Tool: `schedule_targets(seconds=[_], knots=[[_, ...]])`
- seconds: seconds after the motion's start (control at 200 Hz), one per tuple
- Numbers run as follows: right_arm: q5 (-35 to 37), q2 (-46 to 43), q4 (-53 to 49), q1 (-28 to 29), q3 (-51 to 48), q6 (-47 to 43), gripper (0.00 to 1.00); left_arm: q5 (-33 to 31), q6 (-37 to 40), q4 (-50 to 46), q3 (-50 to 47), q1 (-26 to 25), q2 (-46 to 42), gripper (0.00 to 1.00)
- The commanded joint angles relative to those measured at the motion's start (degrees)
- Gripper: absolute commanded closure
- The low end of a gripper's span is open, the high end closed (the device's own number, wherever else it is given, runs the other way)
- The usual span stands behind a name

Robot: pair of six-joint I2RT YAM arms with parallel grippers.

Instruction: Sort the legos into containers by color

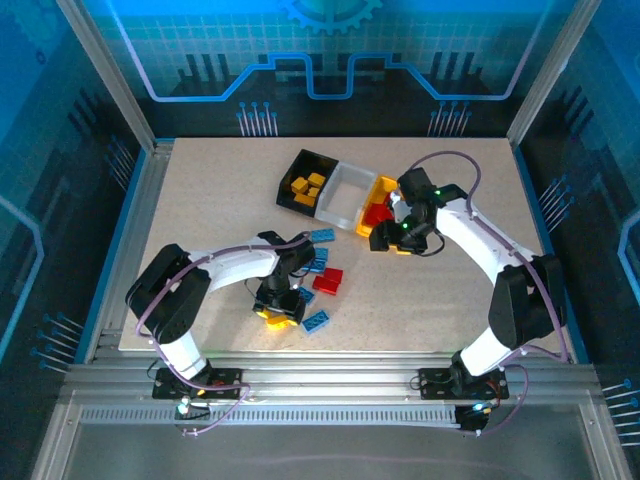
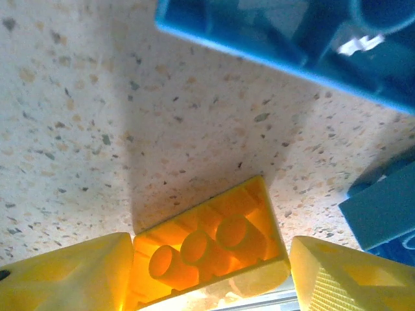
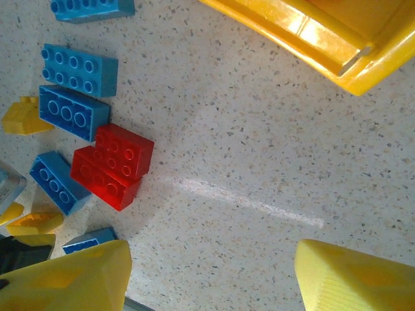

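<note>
Speckled beige tabletop, walled by blue-lit panels, is seen from the top external camera. Three bins are lined up at the far middle. A black bin is loaded with yellow-orange bricks. A translucent bin is empty. Red bricks are held in a yellow bin, so colours are judged to be matched to bins already. The left gripper is poised over the loose pile near the front, right above a yellow-orange brick. Blue bricks and a red brick lie just beside it. The right gripper is held at the near side of the yellow bin.

From the left wrist, the yellow-orange brick is found lying hollow side up on the table, between the fingers of the left gripper. The jaws are spread wide to either end of it, placed for a pinch that is judged not yet made. A blue brick is seen outside the grasp.

From the right wrist, the right gripper is shown spread apart, with nothing but bare table between its fingers. A corner of the yellow bin is seen above. Red bricks and blue bricks are left unsorted well to the left, and are presumably to be fetched next
</note>
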Motion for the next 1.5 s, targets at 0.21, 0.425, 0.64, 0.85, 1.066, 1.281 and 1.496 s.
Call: schedule_targets(seconds=[0.21, 0.425, 0.64, 0.85, 1.066, 1.281, 1.496], knots=[[-1.5, -0.4, 0.5, -0.8, -1.0, -0.8, 0.31, -0.7, -4.6, -1.4, -2.3, -0.7, 1.5, 0.55], [-1.7, -0.7, 0.5, -0.7, -1.2, -0.5, 0.31, -0.1, -6.1, -0.7, -2.3, -0.7, 1.2, 0.64], [-1.4, -0.6, 0.2, -0.6, -0.8, -0.7, 0.31, 0.0, -7.0, -0.6, -0.9, -0.6, 0.7, 0.77], [-0.9, -0.1, -0.6, -0.8, 0.9, -1.7, 0.31, -1.1, -6.7, -3.5, 4.4, 0.6, -0.5, 0.82], [-1.1, -0.8, -1.7, -1.7, 1.5, -2.1, 0.31, 0.1, -5.0, -5.6, 15.5, 10.5, -4.5, 0.81], [-2.1, -3.2, -2.1, -1.8, -0.3, -0.8, 0.31, 3.7, -7.8, 1.7, 30.2, 20.9, -0.5, 0.79], [-2.5, -6.3, -2.8, -1.5, -2.0, 1.6, 0.31, 3.8, -12.1, 10.9, 45.6, 23.7, 12.6, 0.79]])
